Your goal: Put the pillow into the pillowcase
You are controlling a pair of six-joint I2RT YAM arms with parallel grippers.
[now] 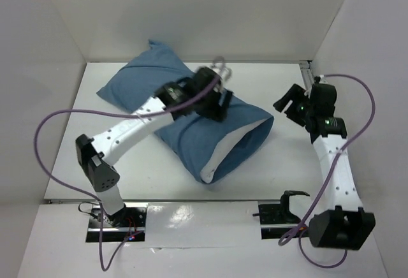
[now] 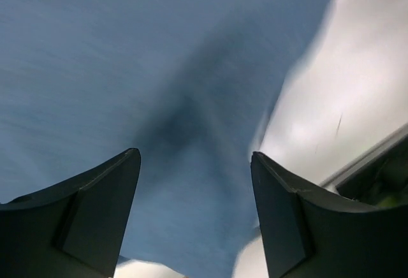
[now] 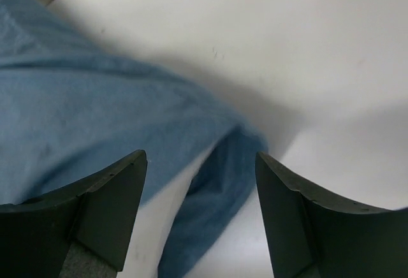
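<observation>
- Reach on my left: the left arm point(image 1: 121, 134) stretches from its base at the near edge up and to the right, crossing over the top of the pillowcase point(image 1: 185, 131).
- On its wrist camera, my left tool point(image 2: 194, 163) has both fingers point(image 2: 95, 208) spread wide with nothing between them. Blurred blue cloth fills most of the view beneath, and a patch of white bench point(image 2: 344, 80) shows to the right.
- From overhead the tip of that tool is smeared above the far edge of the case, so I cannot tell whether it touches the cloth.
- The pillowcase lies diagonally on the bench, plump and wrinkled. One corner points to the far left and the open mouth is turned to the near right.
- The pillow point(image 1: 223, 157) sits inside the case. I see only a white band of it at the mouth, along the far side of the opening, while the blue lip on the near side stands out past it.
- My right wrist camera looks at that same end: a white sliver shows between two blue folds, with bare bench beyond.
- My right tool point(image 3: 199, 163) is also wide open and holds nothing. From overhead it hangs to the right of the mouth, apart from the cloth.
- The right arm point(image 1: 338, 163) rises from its base at the near right.
</observation>
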